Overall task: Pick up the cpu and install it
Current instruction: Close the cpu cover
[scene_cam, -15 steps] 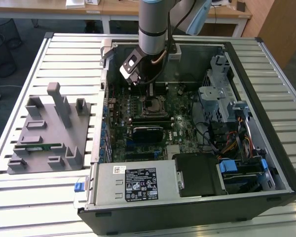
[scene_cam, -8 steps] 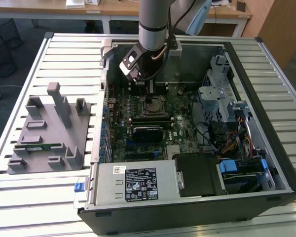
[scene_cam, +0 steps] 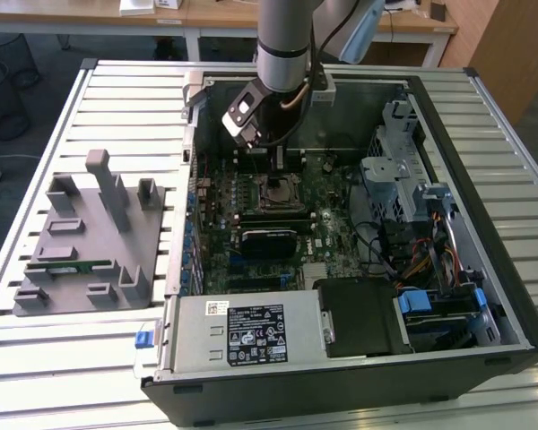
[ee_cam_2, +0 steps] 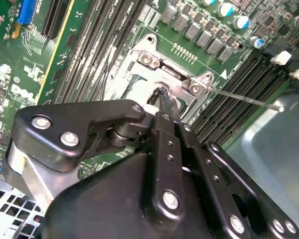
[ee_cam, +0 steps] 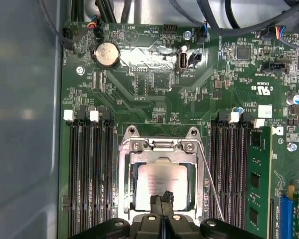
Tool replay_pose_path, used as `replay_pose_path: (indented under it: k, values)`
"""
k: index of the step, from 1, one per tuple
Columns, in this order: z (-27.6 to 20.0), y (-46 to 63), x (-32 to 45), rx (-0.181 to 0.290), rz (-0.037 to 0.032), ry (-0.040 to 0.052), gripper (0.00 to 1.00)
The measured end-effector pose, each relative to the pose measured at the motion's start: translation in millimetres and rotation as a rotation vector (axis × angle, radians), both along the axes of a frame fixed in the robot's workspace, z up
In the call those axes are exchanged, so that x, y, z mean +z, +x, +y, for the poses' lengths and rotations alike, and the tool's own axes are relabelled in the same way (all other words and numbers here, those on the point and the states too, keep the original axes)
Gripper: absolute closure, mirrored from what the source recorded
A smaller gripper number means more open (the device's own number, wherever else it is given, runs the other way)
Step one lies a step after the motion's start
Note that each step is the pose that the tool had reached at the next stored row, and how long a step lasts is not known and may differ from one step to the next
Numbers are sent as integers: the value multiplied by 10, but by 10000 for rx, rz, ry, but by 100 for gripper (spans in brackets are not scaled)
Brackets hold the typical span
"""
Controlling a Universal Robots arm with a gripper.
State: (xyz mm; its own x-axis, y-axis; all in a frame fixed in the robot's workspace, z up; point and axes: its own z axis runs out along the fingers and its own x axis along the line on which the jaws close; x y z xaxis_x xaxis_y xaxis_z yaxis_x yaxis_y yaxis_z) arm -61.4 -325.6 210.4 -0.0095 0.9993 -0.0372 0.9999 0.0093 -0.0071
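Note:
The cpu, a silvery square chip with a pale rim, lies flat inside the open metal socket frame on the green motherboard. My gripper hangs directly over the chip with its two black fingers pressed together, their tips at or just above the chip's top, and nothing between them. The second wrist view shows the gripper coming to a point over the socket frame. In the exterior view the arm reaches down into the open computer case, above the socket.
The thin socket lever stands raised beside the frame. Memory slots flank the socket, with one green stick fitted. Outside the case, a grey tray holds a green memory stick. A black ribbed block sits below the socket.

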Motion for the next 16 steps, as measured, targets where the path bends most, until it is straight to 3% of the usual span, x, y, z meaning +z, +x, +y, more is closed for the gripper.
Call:
replay_pose_path:
  k: [16]
  values:
    - [0, 78, 0, 0, 2, -2, 89]
